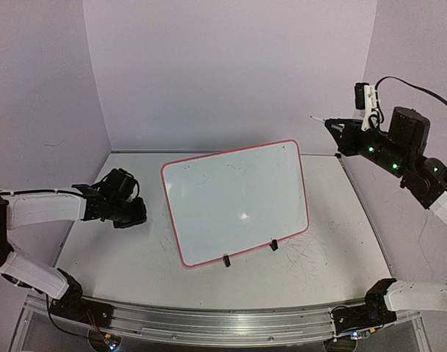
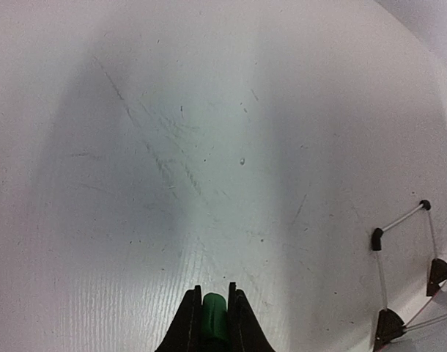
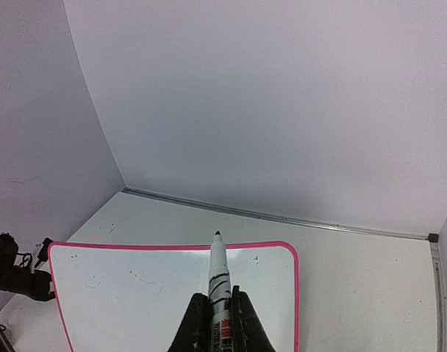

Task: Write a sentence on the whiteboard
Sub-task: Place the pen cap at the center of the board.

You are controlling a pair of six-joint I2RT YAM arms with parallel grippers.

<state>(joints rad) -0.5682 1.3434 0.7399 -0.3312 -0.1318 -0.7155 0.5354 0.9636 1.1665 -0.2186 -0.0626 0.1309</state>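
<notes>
The whiteboard [image 1: 238, 202], mid-frame, is blank but for a few small dark marks. Right gripper [image 3: 218, 297], upper right, clamps a marker [image 3: 218, 268]; left gripper [image 1: 138, 213] pinches its cap [image 2: 214, 312]. All writing remains.

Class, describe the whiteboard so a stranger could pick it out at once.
Start at the scuffed white table. In its middle sits the whiteboard, a glossy rectangle turned slightly askew. Only it has a pink-red rim and two black clips on its near edge.

Holds the left gripper [image 1: 133, 213] low, pinched on a green cap [image 2: 215, 317], and the right gripper [image 1: 339, 132] high, pinched on a pen [image 3: 218, 275].
</notes>
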